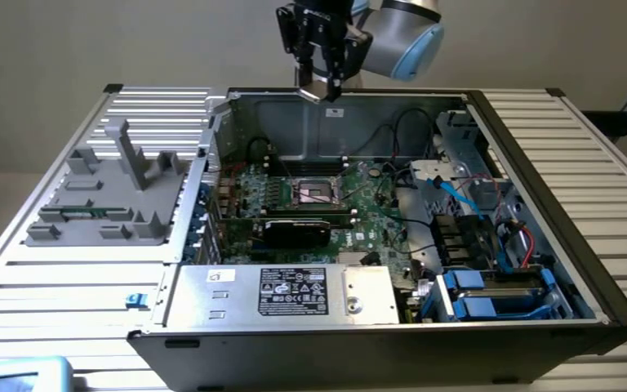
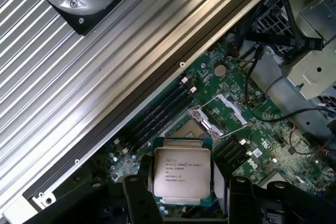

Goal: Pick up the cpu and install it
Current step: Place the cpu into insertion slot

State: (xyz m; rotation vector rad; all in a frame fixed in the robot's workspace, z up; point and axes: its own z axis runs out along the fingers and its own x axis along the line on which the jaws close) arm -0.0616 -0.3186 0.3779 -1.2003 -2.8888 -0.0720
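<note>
The cpu [image 2: 181,176], a flat square chip with a shiny silver top and printed text, is clamped between the two black fingers [image 2: 137,195] of my gripper [image 2: 184,195]. In the exterior view the gripper [image 1: 320,88] hangs high above the back wall of the open computer case [image 1: 575,269], with the cpu [image 1: 316,93] at its tip. The empty cpu socket [image 1: 316,190] lies on the green motherboard, well below and nearer the camera. In the wrist view the socket [image 2: 202,121] sits just past the held chip.
A black card [image 1: 297,229] lies just in front of the socket. A silver box with a white label [image 1: 281,296] fills the case's front. Cables and blue drive bays [image 1: 488,294] crowd the exterior view's right. A grey fixture [image 1: 107,200] stands on the ribbed table to the left.
</note>
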